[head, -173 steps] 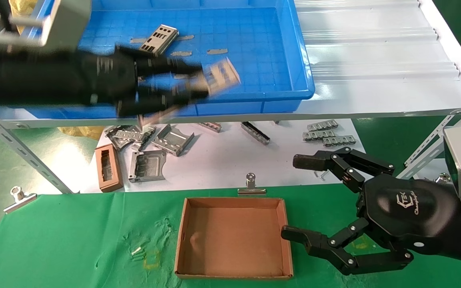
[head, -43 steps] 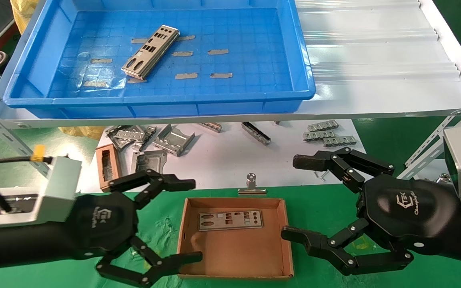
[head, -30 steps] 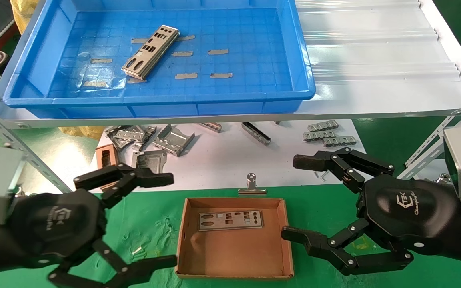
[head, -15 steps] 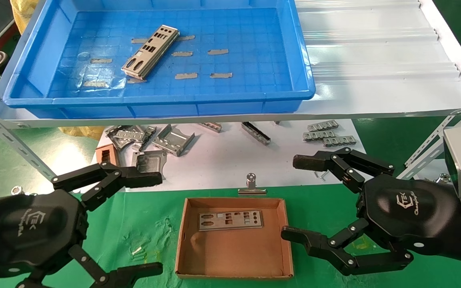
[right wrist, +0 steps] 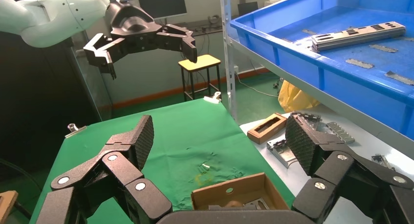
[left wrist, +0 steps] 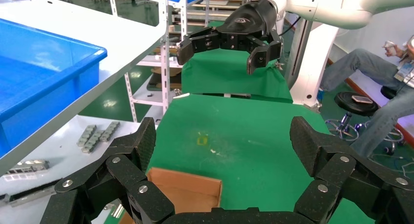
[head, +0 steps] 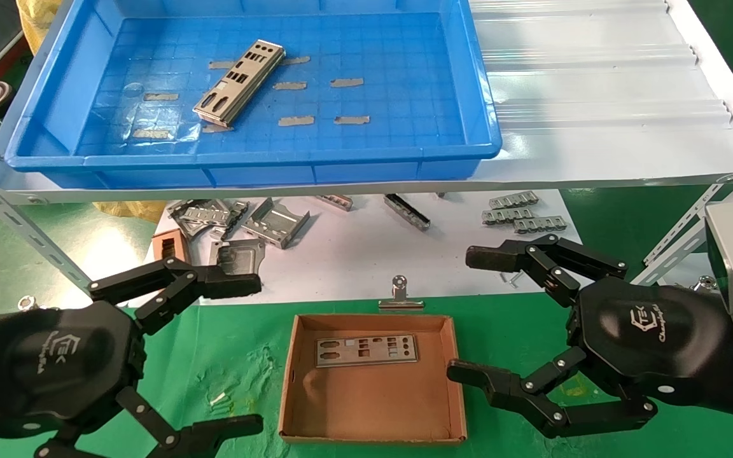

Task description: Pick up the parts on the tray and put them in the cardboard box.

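A small stack of silver-grey punched plates (head: 238,83) lies tilted on the floor of the blue tray (head: 476,102) on the upper shelf. It also shows in the right wrist view (right wrist: 359,34). Another plate (head: 366,350) lies flat in the far half of the cardboard box (head: 373,407) on the green cloth. My left gripper (head: 245,354) is open and empty, to the left of the box, at about its height. My right gripper (head: 471,315) is open and empty, by the box's right wall. The box corner shows in the left wrist view (left wrist: 185,192).
Bent metal brackets (head: 274,222), slotted strips (head: 519,212) and a small brown frame piece (head: 166,245) lie on the white lower shelf behind the box. A binder clip (head: 399,296) holds the cloth edge. Slanted shelf struts (head: 29,235) stand at both sides.
My left gripper carried a plate from above the tray, and that plate now lies in the box. The open left gripper has since drawn back to the left. The right arm has not moved.
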Robot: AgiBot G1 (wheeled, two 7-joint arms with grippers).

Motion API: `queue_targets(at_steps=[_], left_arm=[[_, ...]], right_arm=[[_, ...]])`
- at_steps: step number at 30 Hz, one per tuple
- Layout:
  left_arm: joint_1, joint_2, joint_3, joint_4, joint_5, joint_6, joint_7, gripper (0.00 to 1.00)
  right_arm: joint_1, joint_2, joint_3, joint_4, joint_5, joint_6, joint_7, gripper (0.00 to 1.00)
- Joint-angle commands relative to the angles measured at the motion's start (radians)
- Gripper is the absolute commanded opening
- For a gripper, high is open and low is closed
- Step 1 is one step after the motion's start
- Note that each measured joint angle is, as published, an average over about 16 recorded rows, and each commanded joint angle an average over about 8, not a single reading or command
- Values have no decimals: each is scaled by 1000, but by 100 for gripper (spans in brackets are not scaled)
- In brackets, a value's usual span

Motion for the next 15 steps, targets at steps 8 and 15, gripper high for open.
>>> queue_targets(at_steps=[8,15], left_arm=[[-1,2,3,2,2,-1,1,100],[-2,3,3,3,2,-1,2,100]], right_arm=[[0,0,0,0,0,0,0,100],[0,0,0,0,0,0,0,100]])
